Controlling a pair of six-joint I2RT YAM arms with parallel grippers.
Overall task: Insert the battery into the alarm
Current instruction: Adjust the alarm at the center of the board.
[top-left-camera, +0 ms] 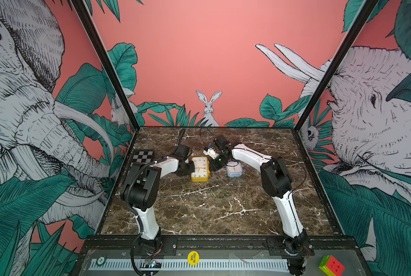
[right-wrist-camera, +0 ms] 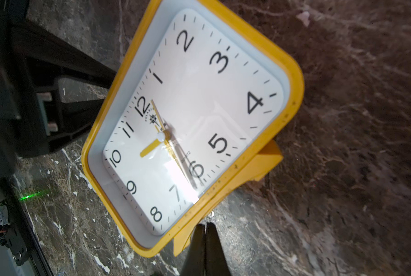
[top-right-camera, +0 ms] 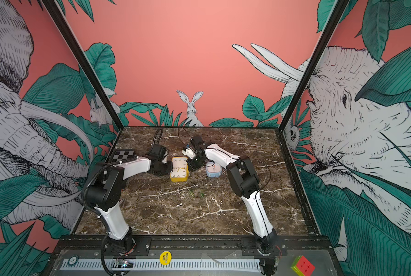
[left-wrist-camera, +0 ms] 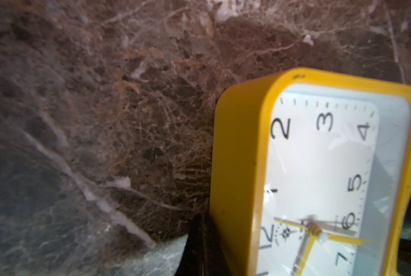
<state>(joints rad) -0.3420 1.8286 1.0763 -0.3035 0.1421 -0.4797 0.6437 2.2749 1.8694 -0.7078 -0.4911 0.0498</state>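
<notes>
Yellow alarm (top-left-camera: 199, 168) on marble table (top-left-camera: 199, 215), left fingers (left-wrist-camera: 195, 241) and right fingers (right-wrist-camera: 199, 248) clenched empty at its sides.

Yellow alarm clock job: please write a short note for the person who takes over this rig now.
Left hand: shut, tips at the 12 side of the yellow alarm clock.
Right hand: shut, empty, beside the clock's foot on the 6 side.
Things: the clock lies face up on the table; the green batteries lie loose, nearer the front edge.
Done: no battery picked up or inserted.
Left: expose the clock's back, pick up a battery, insert it.
</notes>
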